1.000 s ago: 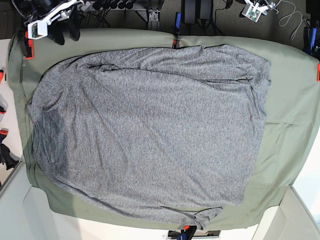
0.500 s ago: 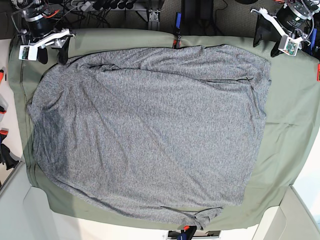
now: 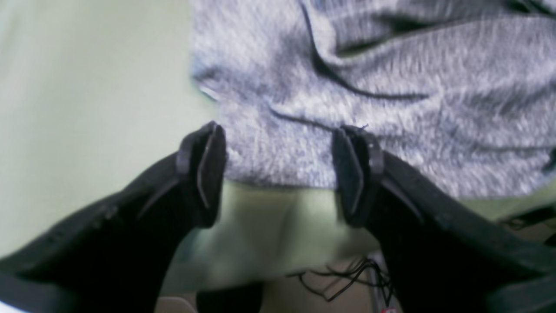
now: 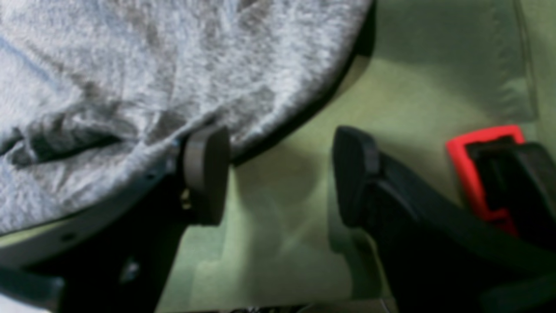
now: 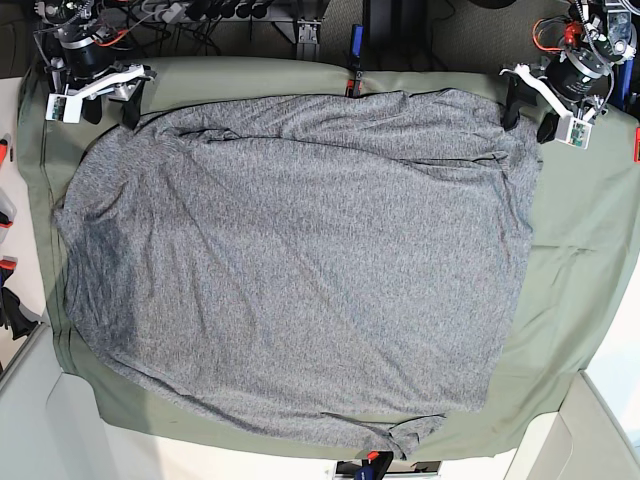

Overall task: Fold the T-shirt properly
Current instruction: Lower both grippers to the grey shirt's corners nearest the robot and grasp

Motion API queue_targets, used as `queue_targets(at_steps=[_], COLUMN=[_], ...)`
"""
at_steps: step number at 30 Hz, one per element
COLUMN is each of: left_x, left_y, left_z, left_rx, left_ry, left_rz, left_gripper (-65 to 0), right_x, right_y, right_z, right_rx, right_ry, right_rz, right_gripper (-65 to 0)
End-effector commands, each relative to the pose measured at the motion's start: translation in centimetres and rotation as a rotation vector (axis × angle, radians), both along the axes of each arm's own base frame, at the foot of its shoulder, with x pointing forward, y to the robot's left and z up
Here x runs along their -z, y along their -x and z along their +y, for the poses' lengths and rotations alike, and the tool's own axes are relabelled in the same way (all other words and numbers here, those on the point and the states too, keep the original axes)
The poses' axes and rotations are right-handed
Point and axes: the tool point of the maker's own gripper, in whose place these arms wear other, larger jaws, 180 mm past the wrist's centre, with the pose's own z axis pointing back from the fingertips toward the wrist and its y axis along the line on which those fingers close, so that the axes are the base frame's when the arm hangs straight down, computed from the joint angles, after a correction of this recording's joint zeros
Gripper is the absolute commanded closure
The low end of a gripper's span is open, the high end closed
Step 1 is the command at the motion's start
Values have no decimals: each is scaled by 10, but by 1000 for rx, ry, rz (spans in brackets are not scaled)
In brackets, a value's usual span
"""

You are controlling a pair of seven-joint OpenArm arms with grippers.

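Olive-green cloth covers my whole work surface, and the grey T-shirt lies spread almost flat across it, creased along the far edge. I've got my left gripper over the shirt's far corner on the base view's right, jaws wide apart with the shirt's edge showing between them, nothing gripped. My right gripper sits at the opposite far corner, also wide open and empty, one fingertip at the shirt's rim, a red clamp just beside it.
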Motion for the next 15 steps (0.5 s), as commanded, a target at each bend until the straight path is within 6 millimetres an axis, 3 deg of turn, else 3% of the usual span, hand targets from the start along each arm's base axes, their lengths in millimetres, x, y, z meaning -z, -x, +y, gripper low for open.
queue_targets(at_steps=[1,8,12,15], left_x=[-2,11,12,12], left_y=[-5,-10,-7,-3], left_z=[2,4,-5,-13], left_rx=[8,-6,56,100], left_ry=[-1,12,22,42], left_rz=[-10,9,17,24], left_gripper=[-418,-417,-407,-270], right_x=[-9,-9,-12,-11], right_y=[-5,-5,-15,-19], right_z=[-3,-3,-5,-1], right_rx=[1,1,17,30], right_ry=[8,8,15,2], right_rz=[-37,-38,-58,-65], right_gripper=[-374,-374,-374,-374])
